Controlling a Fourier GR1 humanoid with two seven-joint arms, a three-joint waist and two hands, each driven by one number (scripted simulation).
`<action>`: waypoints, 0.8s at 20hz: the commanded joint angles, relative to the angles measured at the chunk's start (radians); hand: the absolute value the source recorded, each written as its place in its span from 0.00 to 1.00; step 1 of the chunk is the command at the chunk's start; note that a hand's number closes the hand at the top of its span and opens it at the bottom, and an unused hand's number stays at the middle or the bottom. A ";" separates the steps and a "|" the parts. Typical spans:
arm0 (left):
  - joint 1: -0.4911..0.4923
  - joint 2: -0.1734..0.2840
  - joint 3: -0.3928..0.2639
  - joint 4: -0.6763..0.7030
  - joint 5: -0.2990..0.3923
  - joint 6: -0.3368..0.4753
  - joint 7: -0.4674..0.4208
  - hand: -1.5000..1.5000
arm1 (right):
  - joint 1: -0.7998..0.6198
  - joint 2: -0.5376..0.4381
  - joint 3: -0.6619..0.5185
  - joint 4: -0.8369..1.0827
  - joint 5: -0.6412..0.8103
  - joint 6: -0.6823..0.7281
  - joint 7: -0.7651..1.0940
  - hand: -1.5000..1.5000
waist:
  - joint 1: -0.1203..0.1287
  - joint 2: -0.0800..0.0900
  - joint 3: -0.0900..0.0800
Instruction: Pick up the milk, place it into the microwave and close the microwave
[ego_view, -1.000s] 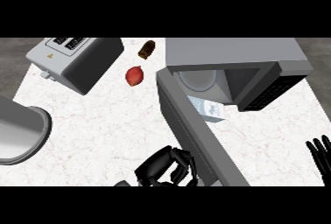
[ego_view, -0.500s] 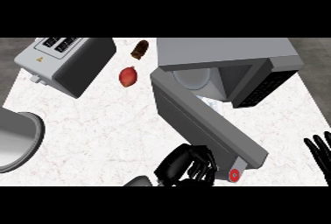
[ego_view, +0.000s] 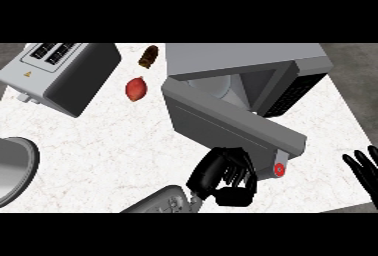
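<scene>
Now the left hand (ego_view: 224, 175), fingers curled against the microwave door (ego_view: 229, 125), has swung it further shut; milk no longer shows; right hand (ego_view: 367, 172) rests open at four o'clock.

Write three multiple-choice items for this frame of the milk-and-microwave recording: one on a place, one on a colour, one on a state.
1. Where does the toaster stand?
A. upper left of the counter
B. inside the microwave
C. by the right hand

2. What colour is the round button at the end of the microwave door?
A. green
B. red
C. yellow

3. How is the microwave door?
A. fully shut
B. taken off
C. partly open, left hand against it

Answers:
1 A: it sits at the upper left, beside a red fruit.
2 B: the button shows red.
3 C: a gap still shows the inside, with the left hand at the door's outer face.
</scene>
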 joint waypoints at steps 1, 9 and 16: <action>-0.098 -0.013 0.029 0.011 0.093 0.077 -0.011 1.00 | -0.018 -0.014 0.025 -0.068 -0.029 -0.016 0.057 0.00 | -0.010 0.005 -0.001; -0.240 -0.013 0.069 0.118 0.210 0.172 -0.046 1.00 | -0.015 -0.035 0.008 -0.101 -0.099 -0.048 0.114 0.00 | -0.045 0.016 0.002; -0.315 -0.013 0.104 0.209 0.302 0.178 -0.073 1.00 | -0.018 -0.069 -0.002 -0.157 -0.147 -0.084 0.179 0.00 | -0.063 0.027 0.001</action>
